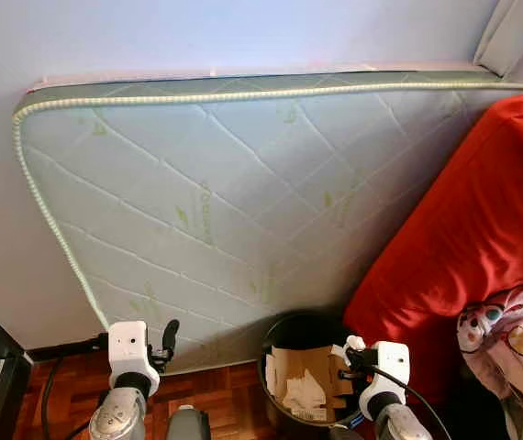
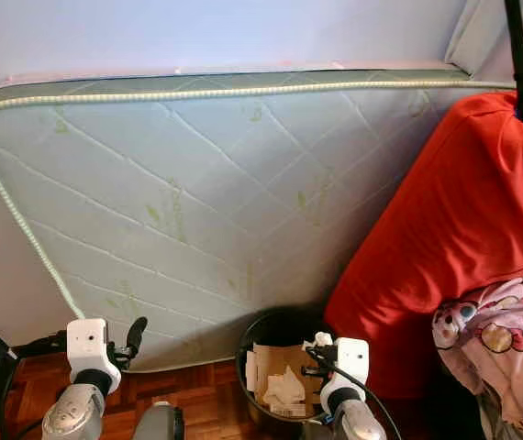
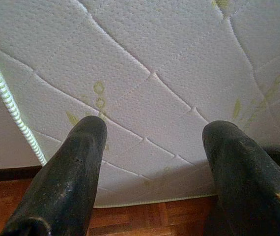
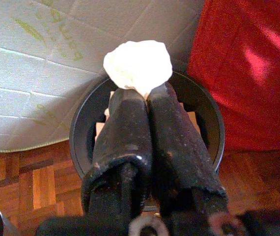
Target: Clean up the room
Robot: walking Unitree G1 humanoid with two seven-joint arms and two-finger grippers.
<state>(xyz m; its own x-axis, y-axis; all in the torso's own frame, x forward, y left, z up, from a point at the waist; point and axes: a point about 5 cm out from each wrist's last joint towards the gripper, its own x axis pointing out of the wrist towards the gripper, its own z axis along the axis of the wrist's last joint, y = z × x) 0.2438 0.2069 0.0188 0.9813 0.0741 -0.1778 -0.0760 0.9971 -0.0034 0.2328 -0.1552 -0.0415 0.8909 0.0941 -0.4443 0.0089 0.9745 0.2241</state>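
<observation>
You are facing a quilted white mattress [image 1: 243, 202] that stands on its long edge, tilted back against the pale wall [image 1: 197, 32], with its green-and-white piped border running along the top and down the left end. To its right a large red cushion [image 1: 463, 238] leans against it, and a patterned cloth [image 1: 509, 335] lies at the cushion's lower right. Below, the wood floor [image 1: 234, 394] carries a round black bin [image 2: 280, 335], set just in front of the mattress's lower edge and beside the cushion; it already holds torn cardboard [image 1: 303, 376] and scraps of paper. Your right tool [image 4: 145, 96] is closed tight on a small crumpled white wad of paper [image 4: 137, 64], pinched at the fingertips so that most of the wad stands clear beyond them. In the right wrist view the wad sits over the bin's mouth toward its far rim, with the tool's long axis pointing down and forward into the opening; the bin lies directly beneath and ahead of this tool. The right arm is plainly the nearer one. In my judgement the wad is placed for release, and opening the fingers should drop it inside, though its nearness to the far rim leaves some risk of it landing on the edge. Your left tool [image 3: 152, 142] is spread wide and empty, aimed at the mattress's lower left part, well apart from the bin.
</observation>
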